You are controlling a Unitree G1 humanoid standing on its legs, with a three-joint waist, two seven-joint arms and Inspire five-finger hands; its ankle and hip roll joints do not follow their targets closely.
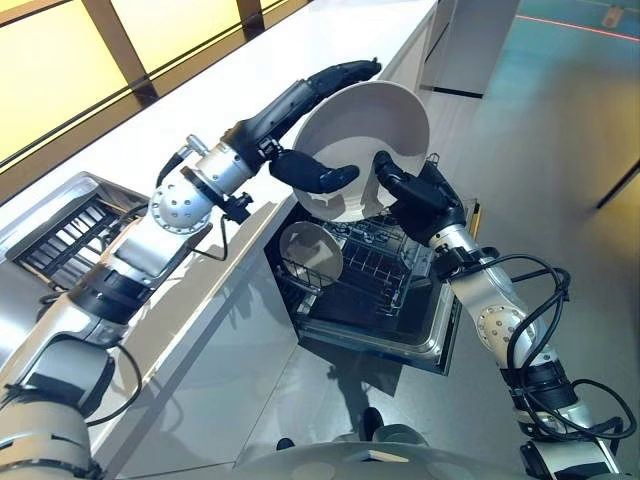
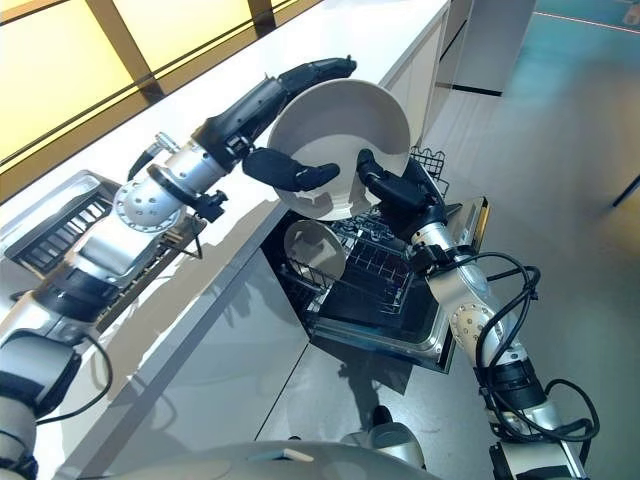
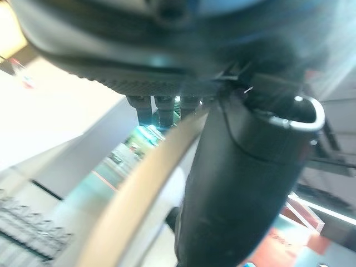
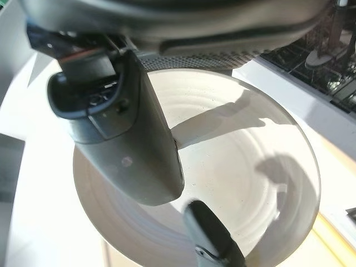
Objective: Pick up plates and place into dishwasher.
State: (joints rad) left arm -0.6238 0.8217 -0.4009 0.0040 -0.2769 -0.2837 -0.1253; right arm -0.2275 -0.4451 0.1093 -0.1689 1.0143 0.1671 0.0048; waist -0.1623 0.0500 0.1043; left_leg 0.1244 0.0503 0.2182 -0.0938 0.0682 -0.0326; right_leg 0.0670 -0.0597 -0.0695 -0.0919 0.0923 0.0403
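White counter (image 1: 300, 60) runs along the robot's left, with the open dishwasher (image 1: 400, 330) below its edge, so the racks lie directly under the work. Seen from the head, a large white plate (image 1: 365, 140) is held tilted in the air above the rack (image 1: 370, 265), where another plate (image 1: 310, 250) already stands on edge. The left hand (image 1: 315, 172) is open and letting go of its rim, fingers behind and thumb across the face. The right hand (image 1: 415, 190) is closed on the opposite edge, to take it over from the left. In the left wrist view the rim (image 3: 150, 183) passes between thumb (image 3: 239, 178) and fingers. In the right wrist view the thumb (image 4: 133, 139) is pressed on the plate's (image 4: 245, 167) face.
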